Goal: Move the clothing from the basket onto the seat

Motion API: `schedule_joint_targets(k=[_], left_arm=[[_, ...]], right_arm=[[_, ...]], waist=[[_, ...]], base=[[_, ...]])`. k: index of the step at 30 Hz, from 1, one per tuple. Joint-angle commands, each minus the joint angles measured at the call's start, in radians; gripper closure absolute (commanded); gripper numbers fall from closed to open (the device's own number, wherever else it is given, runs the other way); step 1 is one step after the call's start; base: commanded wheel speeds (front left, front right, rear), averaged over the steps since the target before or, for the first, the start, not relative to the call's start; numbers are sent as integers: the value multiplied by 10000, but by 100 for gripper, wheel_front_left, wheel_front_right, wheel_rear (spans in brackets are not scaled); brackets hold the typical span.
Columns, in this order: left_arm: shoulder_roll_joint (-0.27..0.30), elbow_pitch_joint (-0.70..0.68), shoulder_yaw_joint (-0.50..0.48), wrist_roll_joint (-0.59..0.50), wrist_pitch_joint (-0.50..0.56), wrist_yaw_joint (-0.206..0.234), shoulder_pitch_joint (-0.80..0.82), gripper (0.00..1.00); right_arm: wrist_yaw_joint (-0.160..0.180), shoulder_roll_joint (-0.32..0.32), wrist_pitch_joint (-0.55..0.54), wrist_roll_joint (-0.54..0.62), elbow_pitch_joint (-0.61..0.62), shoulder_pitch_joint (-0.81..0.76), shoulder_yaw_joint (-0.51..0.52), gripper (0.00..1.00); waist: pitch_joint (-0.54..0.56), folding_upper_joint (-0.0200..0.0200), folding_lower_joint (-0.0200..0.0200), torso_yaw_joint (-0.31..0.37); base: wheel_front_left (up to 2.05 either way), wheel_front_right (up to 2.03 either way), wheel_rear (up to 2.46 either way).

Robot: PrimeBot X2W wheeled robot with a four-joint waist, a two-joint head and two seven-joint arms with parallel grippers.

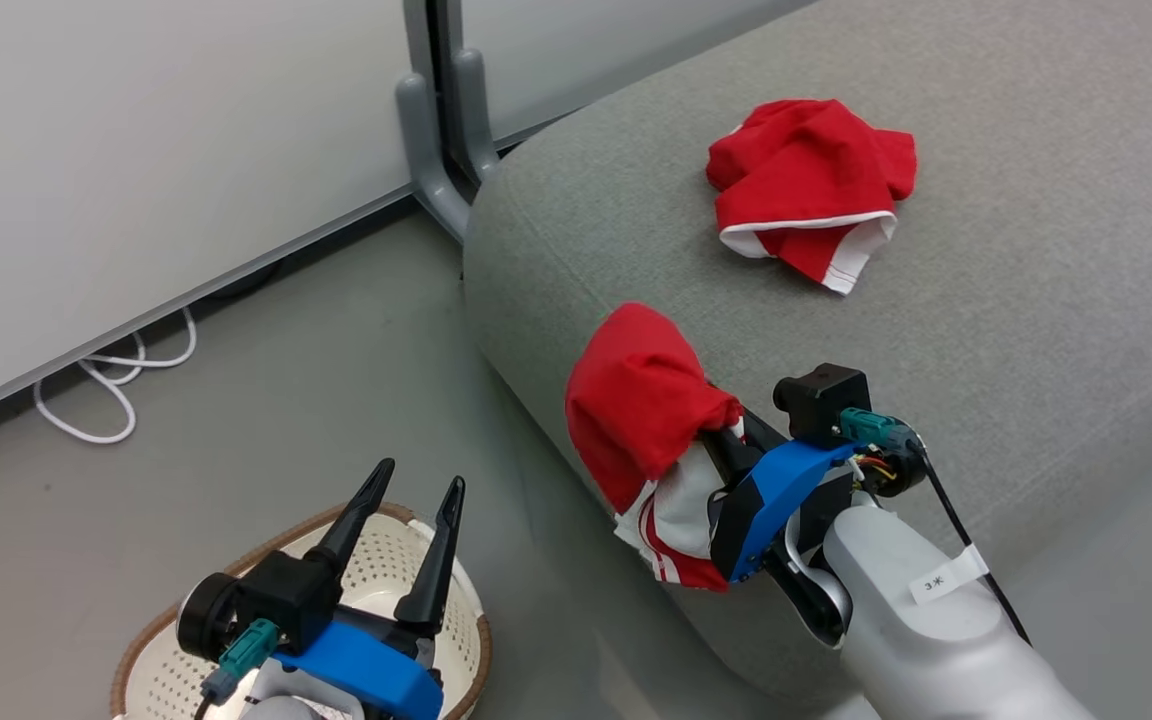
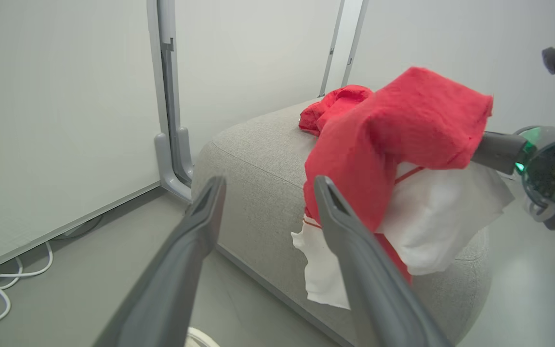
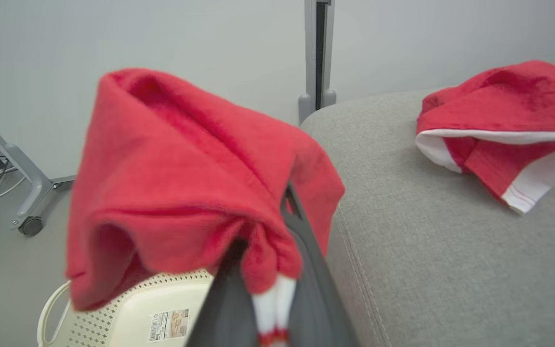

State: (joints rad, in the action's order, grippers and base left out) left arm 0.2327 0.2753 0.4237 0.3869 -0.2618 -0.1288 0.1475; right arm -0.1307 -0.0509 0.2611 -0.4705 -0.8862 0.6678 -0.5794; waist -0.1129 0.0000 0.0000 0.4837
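Note:
One piece of red clothing (image 1: 806, 190) with white trim lies crumpled on the grey seat (image 1: 986, 330). My right gripper (image 1: 711, 440) is shut on a second red and white garment (image 1: 641, 400), which hangs over the seat's front left edge and hides the fingertips. The right wrist view has this garment (image 3: 186, 183) draped over the fingers (image 3: 306, 270), with the basket (image 3: 113, 323) below it and the lying garment (image 3: 499, 111) on the seat (image 3: 427, 250). My left gripper (image 1: 421, 478) stands open and holds nothing above the cream basket (image 1: 466, 640) on the floor. In the left wrist view it (image 2: 268, 193) points at the held garment (image 2: 403, 135).
A white cable (image 1: 106, 390) lies looped on the floor by the pale wall panel. A grey partition post foot (image 1: 436, 150) stands at the seat's far left corner. A wheeled grey leg (image 3: 27, 212) shows at the left in the right wrist view. Grey floor lies between basket and seat.

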Motion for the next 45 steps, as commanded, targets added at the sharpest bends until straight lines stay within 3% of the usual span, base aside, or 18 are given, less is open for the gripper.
schedule_joint_targets(k=[1, 13, 23, 28, 32, 42, 45], left_arm=[[49, 19, -18, -1, -48, -17, 133, 0], [87, 89, 223, 75, -48, -17, 361, 0], [127, 42, 231, 71, -46, -17, 471, 0], [253, -42, 316, 10, -48, -17, 838, 0], [404, -155, 523, -25, -48, -17, 1237, 0], [483, -328, 1431, -27, -47, -18, 2668, 0], [536, -359, 1541, -60, -47, -18, 2952, 0]], right_arm=[[-1, 8, 60, -30, 66, -92, 8, 100], [-1, 8, 60, 27, 190, -203, 236, 100], [-1, 4, 60, 222, -5, 410, 968, 100], [-1, -387, 0, -12, -305, 1576, 1593, 100], [-1, -1085, -38, -69, -531, 2837, 2080, 100], [-1, -3887, -228, 94, -1179, 5311, 3811, 100], [-1, -4386, -115, 117, -1271, 5652, 4371, 100]], waist=[[-125, 0, 0, 270], [-230, 0, 0, 539], [-586, 0, 0, 104], [-1124, 0, 0, -224], [-1700, 0, 0, -548], [-3155, 0, 0, -1970], [-3495, 0, 0, -2191]], base=[[0, 0, 0], [0, 0, 0], [0, 0, 0], [0, 0, 0], [0, 0, 0], [0, 0, 0], [0, 0, 0]])
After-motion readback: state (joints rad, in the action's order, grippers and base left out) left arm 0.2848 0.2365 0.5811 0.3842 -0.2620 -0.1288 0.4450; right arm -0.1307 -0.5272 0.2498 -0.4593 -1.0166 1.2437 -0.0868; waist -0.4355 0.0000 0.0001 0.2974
